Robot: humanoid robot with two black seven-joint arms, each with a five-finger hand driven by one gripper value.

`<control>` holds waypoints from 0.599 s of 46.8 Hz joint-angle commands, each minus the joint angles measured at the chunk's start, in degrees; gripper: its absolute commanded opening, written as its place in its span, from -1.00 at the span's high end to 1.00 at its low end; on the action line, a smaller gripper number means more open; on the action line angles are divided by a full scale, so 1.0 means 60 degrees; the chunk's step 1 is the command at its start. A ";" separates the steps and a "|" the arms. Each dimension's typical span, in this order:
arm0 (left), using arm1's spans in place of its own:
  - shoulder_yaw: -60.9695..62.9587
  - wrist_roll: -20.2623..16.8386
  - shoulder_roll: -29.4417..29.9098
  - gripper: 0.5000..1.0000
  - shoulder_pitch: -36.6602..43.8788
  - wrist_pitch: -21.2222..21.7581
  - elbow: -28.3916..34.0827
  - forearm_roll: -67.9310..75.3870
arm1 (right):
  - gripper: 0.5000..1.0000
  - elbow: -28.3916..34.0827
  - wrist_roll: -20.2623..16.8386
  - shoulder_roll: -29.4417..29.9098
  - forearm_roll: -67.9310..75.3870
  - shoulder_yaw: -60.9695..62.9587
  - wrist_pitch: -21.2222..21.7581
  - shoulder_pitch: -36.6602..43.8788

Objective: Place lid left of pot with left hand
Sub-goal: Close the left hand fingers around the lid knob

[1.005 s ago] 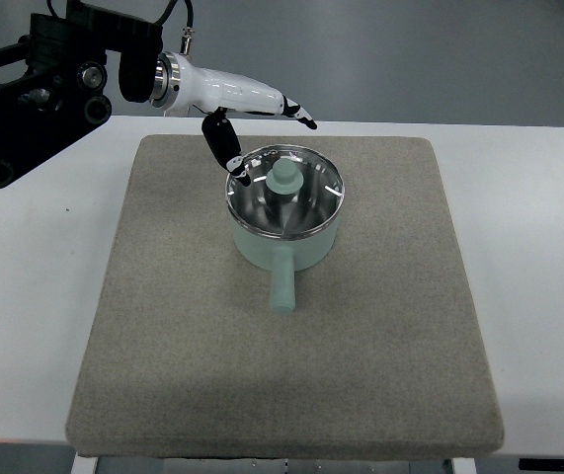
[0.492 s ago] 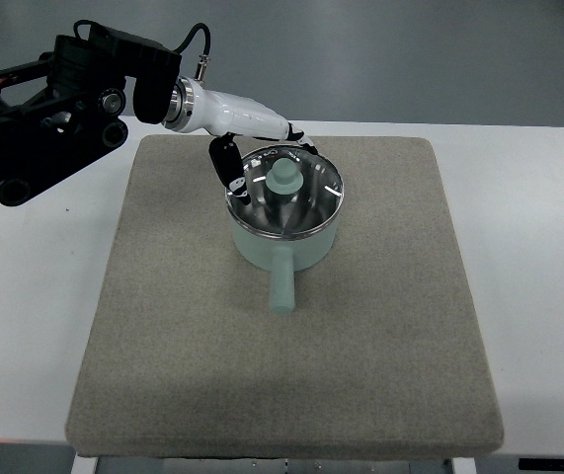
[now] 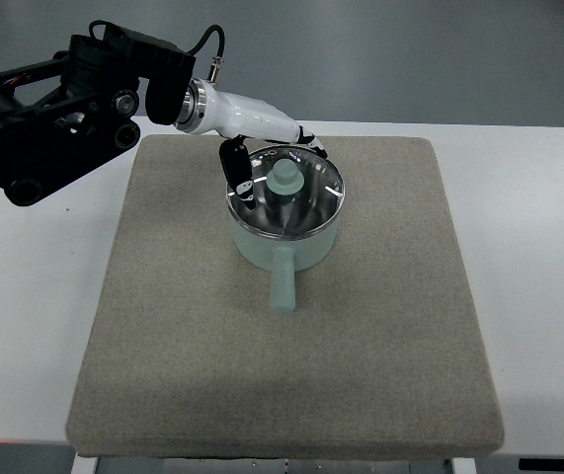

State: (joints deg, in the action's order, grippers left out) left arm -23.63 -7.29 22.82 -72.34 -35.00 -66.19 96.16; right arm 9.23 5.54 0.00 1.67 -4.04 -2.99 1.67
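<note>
A grey mat (image 3: 282,326) is covering most of the white bench (image 3: 538,296), its near half bare. Toward the mat's far middle a pale green pot (image 3: 283,232) is sitting, its handle (image 3: 282,286) pointing to 6 o'clock. The glass lid (image 3: 285,194) is resting on the pot's rim, its green knob (image 3: 283,179) at the centre. At the lid's 10 o'clock edge the left hand (image 3: 262,148) is hovering, its dark fingers (image 3: 236,166) spread and gripping nothing, one hanging over the rim beside the knob. Its black arm (image 3: 54,118) is reaching in from 9 o'clock.
</note>
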 commanded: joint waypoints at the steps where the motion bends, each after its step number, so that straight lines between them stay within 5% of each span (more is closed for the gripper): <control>1: -0.0001 -0.0001 0.0004 -0.90 -0.0058 0.0000 0.0002 -0.0002 | -0.69 0.0000 0.0000 0.0000 0.0000 0.0000 0.0000 0.0000; 28: 0.0130 -0.0001 0.0048 -0.98 -0.0277 0.0000 0.0163 -0.0134 | -0.69 0.0000 0.0000 0.0000 0.0000 0.0000 0.0000 0.0000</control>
State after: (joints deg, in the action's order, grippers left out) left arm -23.27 -7.24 23.21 -73.59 -35.00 -65.31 95.36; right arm 9.23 5.54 0.00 1.67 -4.04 -2.99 1.67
